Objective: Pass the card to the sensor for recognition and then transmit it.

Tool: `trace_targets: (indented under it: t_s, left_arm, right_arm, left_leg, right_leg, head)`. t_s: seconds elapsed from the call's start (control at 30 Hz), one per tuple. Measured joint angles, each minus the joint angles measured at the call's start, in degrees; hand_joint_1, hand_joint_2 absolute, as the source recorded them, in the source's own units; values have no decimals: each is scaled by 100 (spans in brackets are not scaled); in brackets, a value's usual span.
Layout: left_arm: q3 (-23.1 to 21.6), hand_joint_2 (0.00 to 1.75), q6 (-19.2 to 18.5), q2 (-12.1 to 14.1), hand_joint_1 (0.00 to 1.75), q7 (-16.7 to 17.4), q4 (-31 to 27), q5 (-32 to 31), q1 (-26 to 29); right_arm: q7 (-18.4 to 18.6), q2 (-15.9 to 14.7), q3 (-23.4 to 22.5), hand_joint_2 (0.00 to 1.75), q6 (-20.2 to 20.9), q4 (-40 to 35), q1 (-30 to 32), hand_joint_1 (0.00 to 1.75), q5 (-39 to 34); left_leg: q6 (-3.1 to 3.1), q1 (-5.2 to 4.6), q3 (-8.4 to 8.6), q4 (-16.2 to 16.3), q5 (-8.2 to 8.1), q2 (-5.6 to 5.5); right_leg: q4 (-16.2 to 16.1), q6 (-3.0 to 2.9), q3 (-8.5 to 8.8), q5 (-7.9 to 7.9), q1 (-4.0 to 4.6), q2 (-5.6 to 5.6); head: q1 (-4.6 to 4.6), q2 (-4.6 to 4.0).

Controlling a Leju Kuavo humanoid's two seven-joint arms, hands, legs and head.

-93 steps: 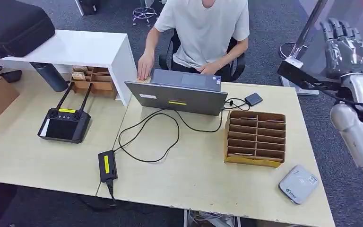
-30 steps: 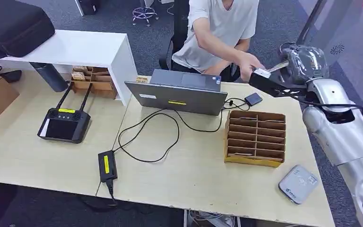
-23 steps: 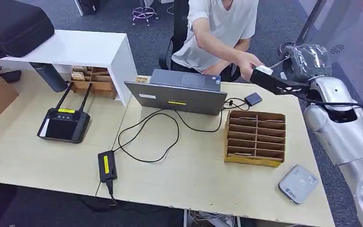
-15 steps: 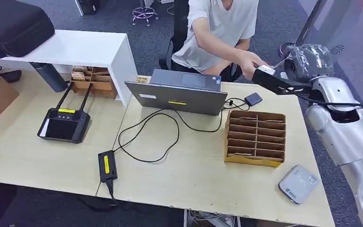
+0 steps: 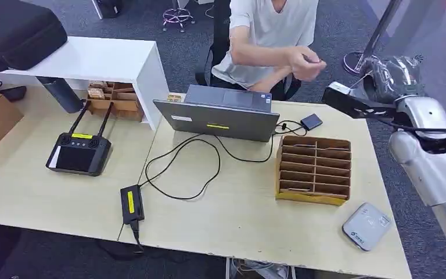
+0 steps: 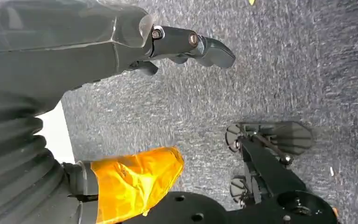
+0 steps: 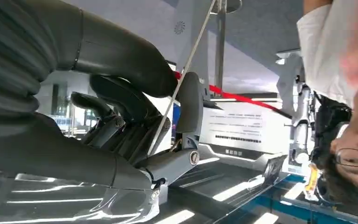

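The card [image 7: 179, 88] is pinched edge-on between the thumb and fingers of the right hand [image 5: 390, 78], raised beyond the far right corner of the table [image 5: 238, 215]. The person's hand [image 5: 305, 63] is apart from it. The sensor [image 5: 367, 225] lies near the front right corner, well apart from the card. Recognition and handing on are judged not yet done. The left hand [image 6: 177, 46] holds nothing, fingers loosely apart.

The head camera looked down from high over the counter [image 5: 238, 209]. The right wrist camera sat close behind its hand [image 7: 135, 112], sharing the seated person [image 5: 267, 35]. The left wrist camera faced the floor [image 6: 307, 70].
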Motion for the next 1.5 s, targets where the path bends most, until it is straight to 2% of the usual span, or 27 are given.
trace_targets:
  t_s: [0.2,0.33,0.5,0.6,0.7,0.83,0.93,1.03,1.17,1.27,1.5]
  left_arm:
    - [79,175,-33,-2,0,-20,0,0,14]
    - [164,175,-61,0,0,0,0,0,63]
    - [205,175,-70,0,0,-2,0,4,93]
    - [262,175,-83,0,0,-4,0,28,110]
    - [297,175,-96,0,0,-13,0,166,155]
    - [302,175,-177,9,0,-41,0,424,187]
    - [302,175,-201,18,0,-94,0,660,208]
    - [302,175,-258,22,0,-136,0,861,230]
    - [302,175,-361,26,0,-155,0,1087,251]
    - [304,175,-435,24,0,-160,0,1202,238]
    - [304,175,-452,20,0,-162,0,1235,230]
  right_arm:
    - [-9,-345,2,175,252,-129,1,175,0]
    - [-4,-697,9,175,396,-323,17,175,4]
    - [2,-937,26,175,533,-450,50,175,20]
    - [42,-1233,136,175,1070,-684,41,175,-94]
    - [-4,-1714,357,175,1973,-1096,-110,175,-526]
    - [41,-2451,830,175,3231,-1617,-623,175,-1788]
    - [186,-2879,1262,175,3828,-1939,-1082,175,-2753]
    - [298,-3272,1754,175,3993,-2265,-1505,175,-3347]
    - [378,-3587,2324,175,4136,-2555,-1945,175,-3753]
    - [717,-3628,2833,175,4140,-2749,-2321,175,-4176]
    - [772,-3672,3421,175,4081,-2909,-2695,175,-4306]
  left_leg:
    - [0,-1,0,2,0,-1]
    - [1,0,-2,2,-1,-3]
    - [2,0,0,3,-2,1]
    - [2,-1,-5,4,-1,-12]
    - [2,-4,-11,6,-2,-13]
    - [3,-8,-20,6,-2,-15]
    - [3,-8,-20,6,-3,-14]
    - [3,-7,-19,5,-3,-12]
    - [3,-7,-20,5,-3,-10]
    - [3,-6,-10,4,-3,8]
    - [3,-5,-8,6,-2,7]
  right_leg:
    - [-1,0,0,0,-1,-1]
    - [-1,0,-1,0,0,-3]
    - [-1,0,-4,0,0,1]
    - [-1,0,-3,0,-1,-15]
    - [-1,1,-8,0,-4,-14]
    - [-1,2,-14,-1,-8,-14]
    - [-1,2,-18,-1,-8,-13]
    - [-1,3,-17,-2,-8,-11]
    - [0,3,-16,-1,-8,-9]
    - [0,2,-16,1,-7,7]
    - [0,3,-14,2,-6,6]
  head:
    - [0,-2]
    - [-2,-2]
    - [-4,0]
    - [-2,0]
    - [-4,0]
    - [-2,0]
    - [-2,0]
    - [-4,0]
    - [-2,0]
    - [-2,0]
    - [-4,0]
